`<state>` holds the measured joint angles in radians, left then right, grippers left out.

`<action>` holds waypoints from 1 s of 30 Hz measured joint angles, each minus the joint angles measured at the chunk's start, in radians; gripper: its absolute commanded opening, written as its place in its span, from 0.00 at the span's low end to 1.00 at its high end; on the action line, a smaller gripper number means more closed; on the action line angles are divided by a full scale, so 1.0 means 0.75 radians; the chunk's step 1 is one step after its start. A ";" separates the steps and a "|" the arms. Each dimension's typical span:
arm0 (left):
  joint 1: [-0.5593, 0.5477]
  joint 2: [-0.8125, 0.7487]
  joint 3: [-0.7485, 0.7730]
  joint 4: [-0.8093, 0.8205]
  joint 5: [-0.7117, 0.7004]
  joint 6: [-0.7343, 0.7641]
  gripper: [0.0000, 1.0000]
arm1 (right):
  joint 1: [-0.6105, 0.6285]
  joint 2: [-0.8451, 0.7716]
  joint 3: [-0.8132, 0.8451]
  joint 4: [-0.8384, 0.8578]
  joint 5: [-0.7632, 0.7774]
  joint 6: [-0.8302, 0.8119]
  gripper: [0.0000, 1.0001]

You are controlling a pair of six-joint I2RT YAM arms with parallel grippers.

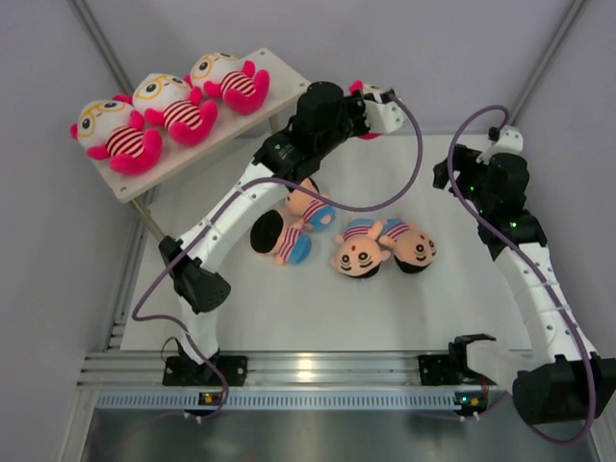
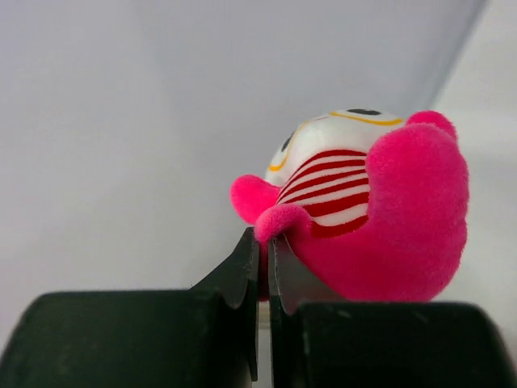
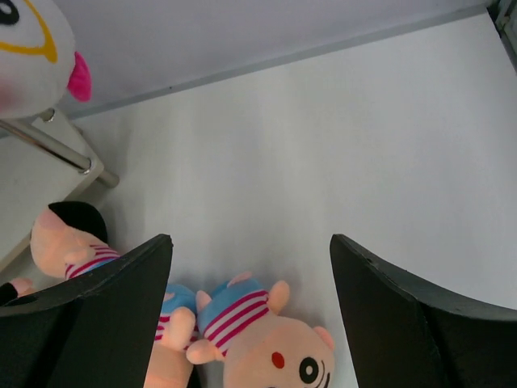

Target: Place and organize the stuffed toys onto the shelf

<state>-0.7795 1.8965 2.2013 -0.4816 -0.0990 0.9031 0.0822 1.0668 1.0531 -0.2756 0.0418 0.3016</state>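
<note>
Three white-headed, pink-limbed stuffed toys sit in a row on the cream shelf at the back left. My left gripper hovers past the shelf's right end. In the left wrist view the left gripper is shut on a pink limb of a fourth such toy. Several peach-faced toys lie on the table, two under the left arm and two in the middle. My right gripper stands to their right. The right gripper is open and holds nothing, with a peach-faced toy below it.
The shelf's thin metal leg stands at the left of the right wrist view, under a white toy head. Grey walls enclose the white table on three sides. A purple cable loops over the table.
</note>
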 measured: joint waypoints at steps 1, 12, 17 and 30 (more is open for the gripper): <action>0.001 0.036 0.031 0.092 -0.031 0.017 0.00 | 0.000 -0.008 0.000 0.005 0.003 0.010 0.79; 0.086 0.256 0.173 0.738 -0.381 0.099 0.00 | 0.000 -0.023 -0.026 -0.002 0.024 0.021 0.79; 0.171 0.256 0.139 0.833 -0.529 0.096 0.00 | 0.000 -0.026 -0.051 0.000 0.024 0.021 0.79; 0.240 0.098 -0.183 0.874 -0.738 -0.017 0.00 | 0.000 -0.061 -0.098 -0.002 0.025 0.015 0.79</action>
<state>-0.5999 1.9697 2.0640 0.1738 -0.6525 0.8906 0.0822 1.0210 0.9794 -0.2771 0.0605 0.3130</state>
